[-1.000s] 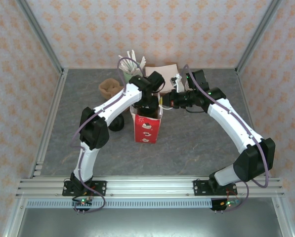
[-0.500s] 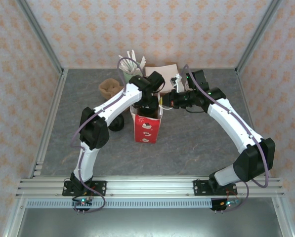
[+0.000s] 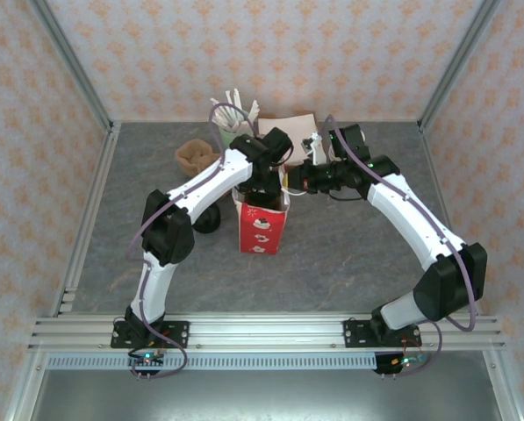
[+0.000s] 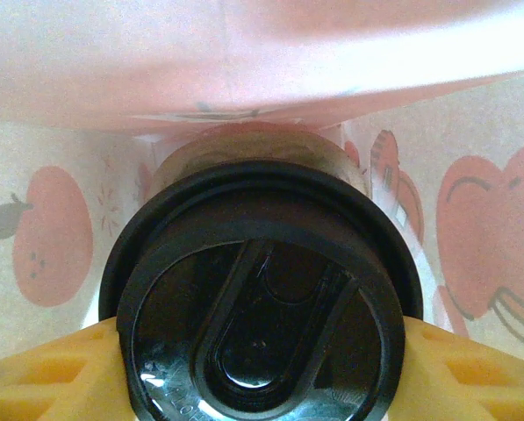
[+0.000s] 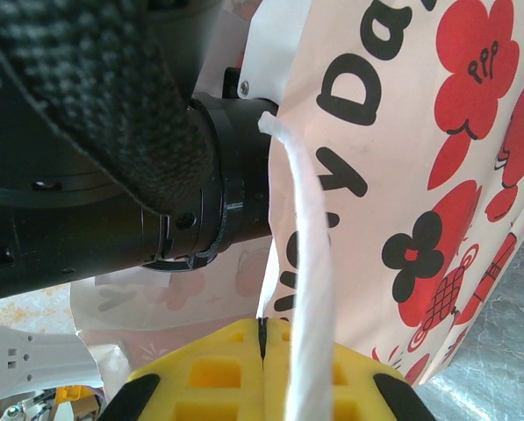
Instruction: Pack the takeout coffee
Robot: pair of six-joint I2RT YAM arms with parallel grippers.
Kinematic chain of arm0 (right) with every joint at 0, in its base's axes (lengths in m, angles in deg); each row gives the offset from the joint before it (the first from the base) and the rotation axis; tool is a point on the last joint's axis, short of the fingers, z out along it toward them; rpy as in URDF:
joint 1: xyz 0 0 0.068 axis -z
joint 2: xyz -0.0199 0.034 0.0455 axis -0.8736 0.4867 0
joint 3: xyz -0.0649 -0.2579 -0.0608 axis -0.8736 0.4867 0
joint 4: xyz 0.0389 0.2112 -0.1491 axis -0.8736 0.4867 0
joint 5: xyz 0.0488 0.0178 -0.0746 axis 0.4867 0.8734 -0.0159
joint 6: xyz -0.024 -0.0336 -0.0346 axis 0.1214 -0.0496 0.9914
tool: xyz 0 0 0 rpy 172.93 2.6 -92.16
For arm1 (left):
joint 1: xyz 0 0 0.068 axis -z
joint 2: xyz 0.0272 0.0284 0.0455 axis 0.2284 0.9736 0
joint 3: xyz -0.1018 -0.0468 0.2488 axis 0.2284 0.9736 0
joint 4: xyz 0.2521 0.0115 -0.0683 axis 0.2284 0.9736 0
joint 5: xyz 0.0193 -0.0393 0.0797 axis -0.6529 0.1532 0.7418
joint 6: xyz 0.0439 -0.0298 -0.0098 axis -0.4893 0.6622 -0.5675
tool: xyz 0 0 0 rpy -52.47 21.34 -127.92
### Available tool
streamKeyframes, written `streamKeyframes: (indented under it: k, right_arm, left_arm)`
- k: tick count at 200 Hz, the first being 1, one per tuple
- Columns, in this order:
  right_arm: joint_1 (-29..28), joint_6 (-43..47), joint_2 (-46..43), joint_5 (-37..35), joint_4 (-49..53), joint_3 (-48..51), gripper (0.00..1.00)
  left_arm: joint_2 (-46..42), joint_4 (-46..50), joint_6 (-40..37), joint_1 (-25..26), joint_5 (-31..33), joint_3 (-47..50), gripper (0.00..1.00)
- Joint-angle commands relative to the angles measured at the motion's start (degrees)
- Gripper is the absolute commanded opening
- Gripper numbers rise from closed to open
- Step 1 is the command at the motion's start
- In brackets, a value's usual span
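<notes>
Deep inside the red-and-white bag [image 3: 262,230], the takeout coffee [image 4: 262,324] is showing mostly its round glossy black lid (the cup body beneath is hard to make out). The left claw [image 4: 260,373] is clamping it, its yellow fingers [image 4: 33,377] cut off by the frame. The right claw [image 5: 262,346] is pinching the bag's white cord handle, jaws together.

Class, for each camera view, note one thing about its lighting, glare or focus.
Top external: even light, sharp throughout. Left wrist: the bag wall is washed out at the top, with small glare spots on the coffee lid. Right wrist: the near cord is bright and soft, while the bag print is crisp.
</notes>
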Motion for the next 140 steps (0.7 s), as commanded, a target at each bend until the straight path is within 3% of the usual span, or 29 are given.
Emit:
streamKeyframes:
  k: [1,140]
  right_arm:
    - [0.23,0.22,0.84,0.53,1.81,0.14,0.0]
    - [1.34,-1.2,-1.11,-0.63,-0.01,0.98,0.0]
  left_arm:
    - [4.47,0.48,-0.81,-0.43,-0.73,2.04,0.56]
    - [-0.94,2.55,-1.55,-0.59,-0.47,-0.74,0.66]
